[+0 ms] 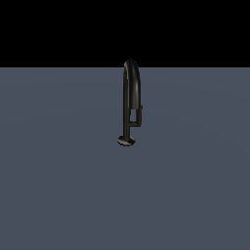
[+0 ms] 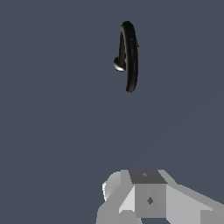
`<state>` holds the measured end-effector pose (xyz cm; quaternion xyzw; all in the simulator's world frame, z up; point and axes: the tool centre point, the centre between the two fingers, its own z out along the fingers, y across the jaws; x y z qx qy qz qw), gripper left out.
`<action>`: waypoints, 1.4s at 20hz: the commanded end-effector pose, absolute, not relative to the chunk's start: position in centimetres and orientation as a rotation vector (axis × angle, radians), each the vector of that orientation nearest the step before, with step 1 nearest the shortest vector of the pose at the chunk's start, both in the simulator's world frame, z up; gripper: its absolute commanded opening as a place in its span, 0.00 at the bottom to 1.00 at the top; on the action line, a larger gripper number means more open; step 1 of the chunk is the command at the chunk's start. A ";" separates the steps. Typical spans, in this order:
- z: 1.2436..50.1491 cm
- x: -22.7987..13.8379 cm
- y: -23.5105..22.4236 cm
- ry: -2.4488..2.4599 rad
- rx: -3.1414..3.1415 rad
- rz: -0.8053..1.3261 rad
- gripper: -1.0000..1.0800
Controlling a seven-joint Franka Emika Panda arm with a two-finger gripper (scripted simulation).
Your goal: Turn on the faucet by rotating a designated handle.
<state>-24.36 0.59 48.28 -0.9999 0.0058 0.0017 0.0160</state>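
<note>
The faucet (image 1: 128, 97) is tall, slim and glossy black. It stands upright on the grey floor on a small roundish foot (image 1: 126, 141). Its gooseneck arches over toward the exterior view's right. The handle (image 1: 139, 116), a short thin black rod, stands under the gooseneck's end and joins the stem at its lower end. The wrist view looks down on the faucet (image 2: 130, 57) from well away; I cannot make out the handle there. Only grey blocky parts of my gripper (image 2: 148, 197) show, far from the faucet and holding nothing. The arm is not in the exterior view.
A flat grey floor (image 1: 58, 185) spreads around the faucet, with a black background behind it. No other objects show.
</note>
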 end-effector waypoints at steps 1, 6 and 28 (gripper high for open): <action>48.3 -24.4 0.6 0.018 -3.110 0.005 0.00; 48.2 -24.0 0.6 0.030 -3.103 0.018 0.00; 46.2 -14.9 0.5 0.326 -2.877 0.345 0.00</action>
